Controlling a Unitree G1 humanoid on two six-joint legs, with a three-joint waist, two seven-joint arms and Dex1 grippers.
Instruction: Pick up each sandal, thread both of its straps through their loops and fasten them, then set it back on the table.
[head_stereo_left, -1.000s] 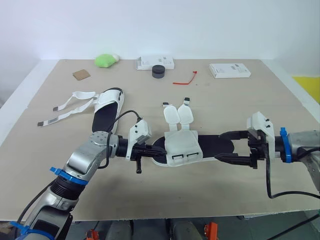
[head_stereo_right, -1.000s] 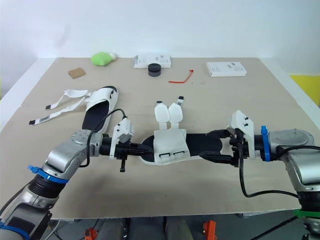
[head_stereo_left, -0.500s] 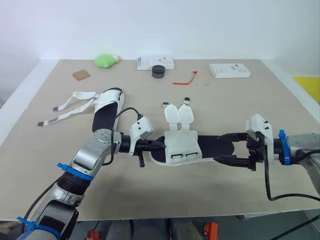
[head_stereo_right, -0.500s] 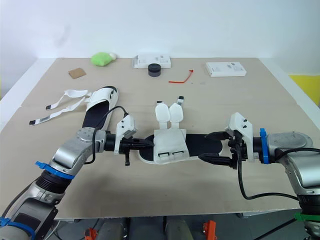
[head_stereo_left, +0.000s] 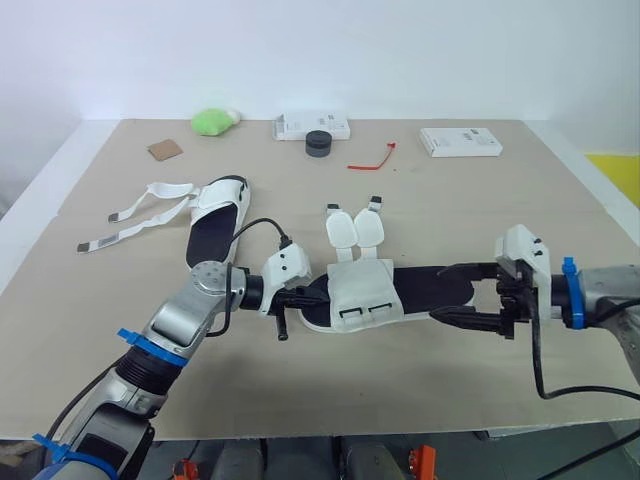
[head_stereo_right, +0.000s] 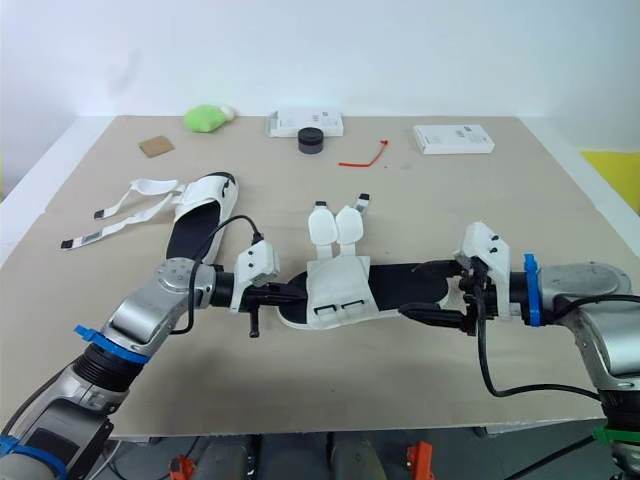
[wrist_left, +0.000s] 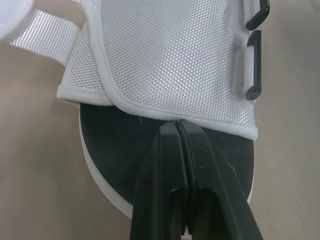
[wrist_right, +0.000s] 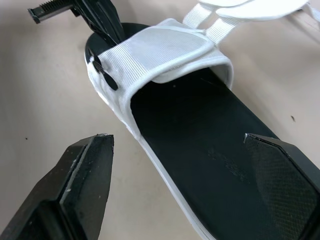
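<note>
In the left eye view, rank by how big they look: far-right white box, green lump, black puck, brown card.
1. white box
2. green lump
3. brown card and black puck: too alike to rank.

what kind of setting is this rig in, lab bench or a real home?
Likely a lab test bench, not a home: a plain tan table against a bare white wall, with sparse props set out on it: the near sandal, a second sandal, a white box and a red tie.
</note>
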